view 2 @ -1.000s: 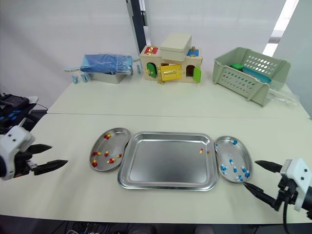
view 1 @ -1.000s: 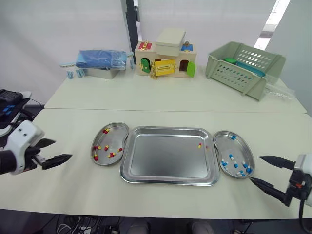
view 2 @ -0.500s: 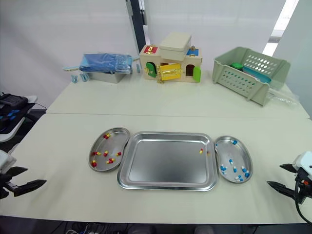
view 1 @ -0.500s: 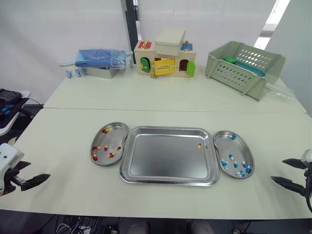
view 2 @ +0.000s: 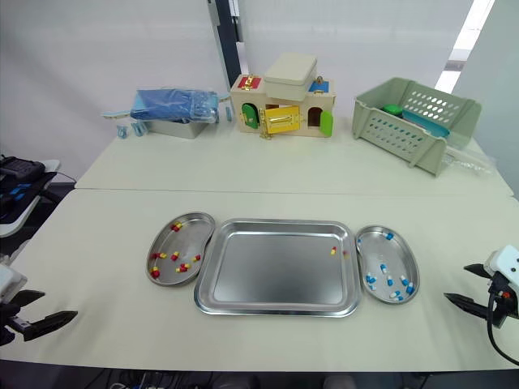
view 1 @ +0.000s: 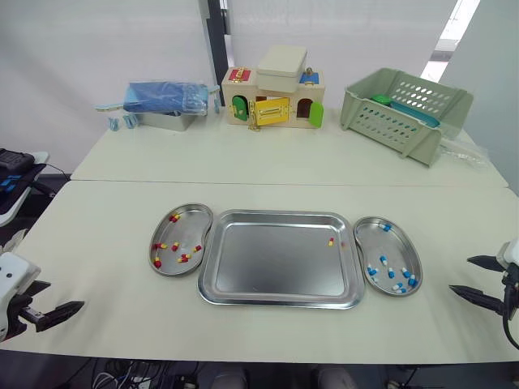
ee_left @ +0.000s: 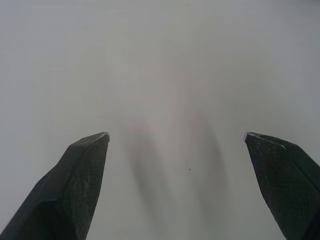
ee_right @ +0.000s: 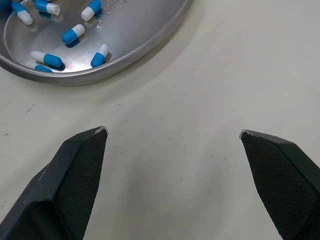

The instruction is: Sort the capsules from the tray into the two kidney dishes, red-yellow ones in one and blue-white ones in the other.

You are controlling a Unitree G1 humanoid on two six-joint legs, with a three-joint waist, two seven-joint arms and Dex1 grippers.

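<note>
A steel tray [view 1: 280,271] lies mid-table with one red-yellow capsule [view 1: 331,241] near its far right corner. Left of it, a kidney dish [view 1: 188,231] holds several red-yellow capsules. To the tray's right, a second kidney dish [view 1: 397,247] holds several blue-white capsules [ee_right: 76,34]. My left gripper [view 1: 61,296] hangs open over bare table at the near left corner, well away from the left dish. Just right of the right dish [ee_right: 125,45], my right gripper [view 1: 460,274] is also open, with nothing between its fingers.
On the far table stand a wooden toy house [view 1: 276,89], a green basket [view 1: 405,109] and a metal box with a blue packet [view 1: 166,101]. A black device [view 1: 12,158] sits off the table's left edge.
Both grippers have drawn back from the dishes toward the outer near corners, the left one farthest. In the last half second they have barely moved. The capsules lie as before.
</note>
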